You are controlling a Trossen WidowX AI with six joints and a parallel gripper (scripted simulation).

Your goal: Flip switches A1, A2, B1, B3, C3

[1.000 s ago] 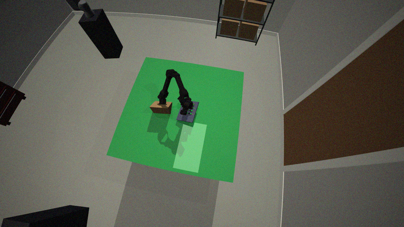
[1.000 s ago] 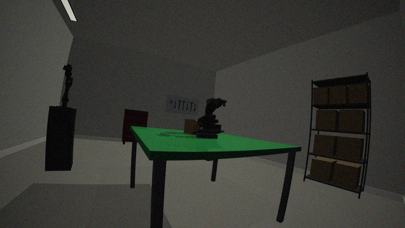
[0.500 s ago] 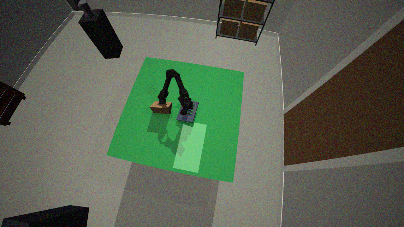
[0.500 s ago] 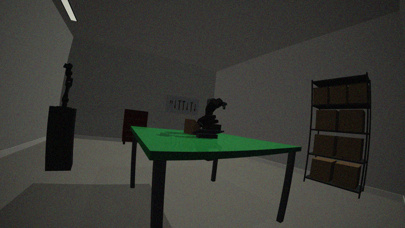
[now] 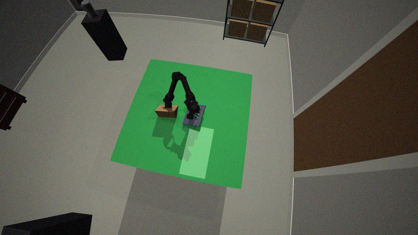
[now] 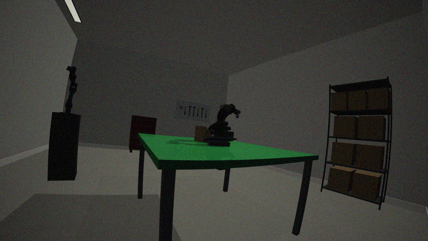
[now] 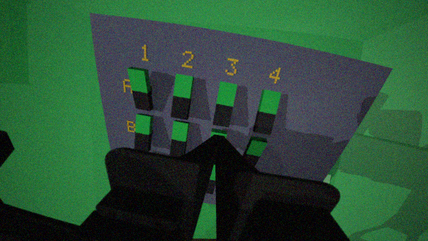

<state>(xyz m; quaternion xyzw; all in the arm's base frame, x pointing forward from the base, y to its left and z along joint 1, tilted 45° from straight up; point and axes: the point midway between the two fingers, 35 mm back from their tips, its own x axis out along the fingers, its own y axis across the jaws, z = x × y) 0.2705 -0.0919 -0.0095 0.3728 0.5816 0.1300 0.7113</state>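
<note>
The grey-purple switch panel (image 7: 317,100) (image 5: 191,122) lies flat on the green table (image 5: 233,117) (image 6: 185,152). My gripper (image 7: 218,140) (image 5: 191,115) is shut with nothing between the fingers. Its tips sit low over the panel at switch B3 (image 7: 219,132), of which only a thin green strip shows above them. Switches A1 (image 7: 138,88), A2 (image 7: 182,95), A3 (image 7: 225,102) and A4 (image 7: 267,110) show green far halves and dark near halves. B1 (image 7: 143,130), B2 (image 7: 178,137) and B4 (image 7: 255,147) are partly in view. Row C is mostly hidden behind the gripper.
The arm stands on a tan block (image 5: 166,111) (image 6: 200,133) left of the panel. A pale green rectangle (image 5: 197,151) is marked on the table near the panel. A shelf with boxes (image 6: 357,137) and a dark pedestal (image 6: 63,145) stand off the table.
</note>
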